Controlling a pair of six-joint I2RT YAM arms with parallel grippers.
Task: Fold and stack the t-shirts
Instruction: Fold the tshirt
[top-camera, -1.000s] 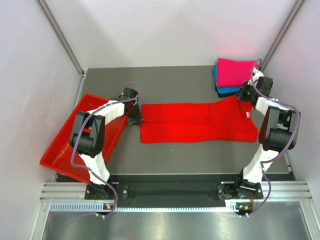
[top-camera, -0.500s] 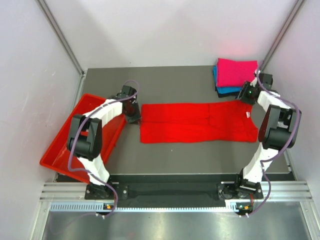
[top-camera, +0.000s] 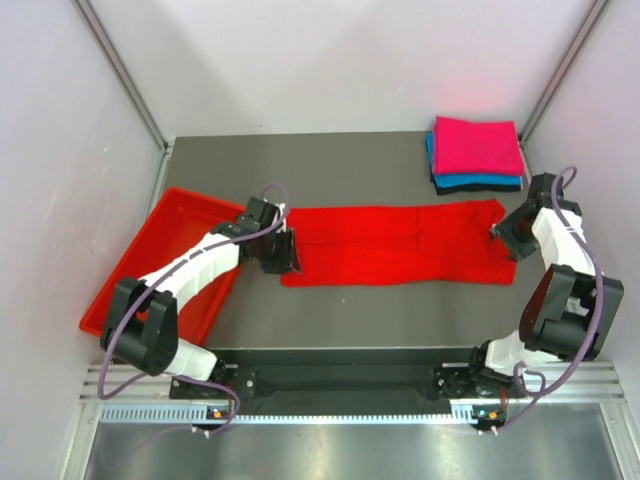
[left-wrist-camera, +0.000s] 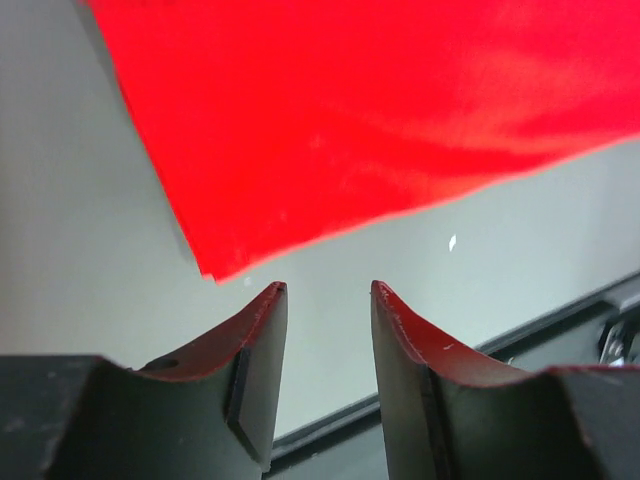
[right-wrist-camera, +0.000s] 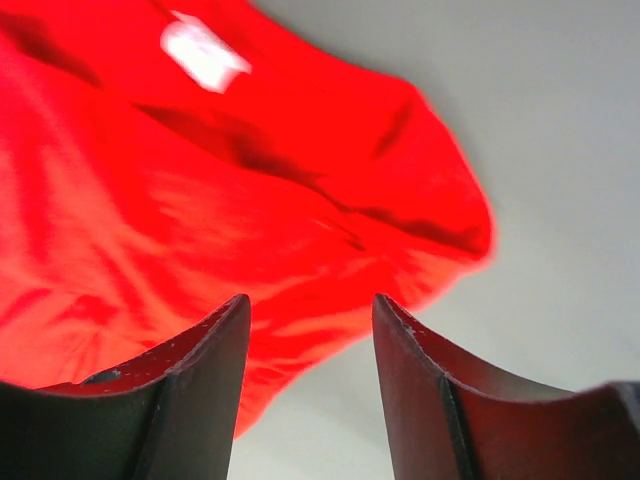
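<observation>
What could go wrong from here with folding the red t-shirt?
1. The left pincer stands open over bare table just past the corner of the red t-shirt; closing there may miss the cloth.
2. The shirt's end by the open right pincer is rumpled, so a grip might catch one layer only.
3. Lifting cloth, it could brush the folded stack.

Spread t-shirt (top-camera: 395, 245) across the table (top-camera: 350, 170) middle; folded t-shirts (top-camera: 478, 150) (one atop another) in far right corner; tray (top-camera: 118, 300) at left edge

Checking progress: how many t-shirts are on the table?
3 clearly: red shirt flat in the middle, pink shirt folded at far right, teal shirt under it. A dark edge beneath may be a fourth.
</observation>
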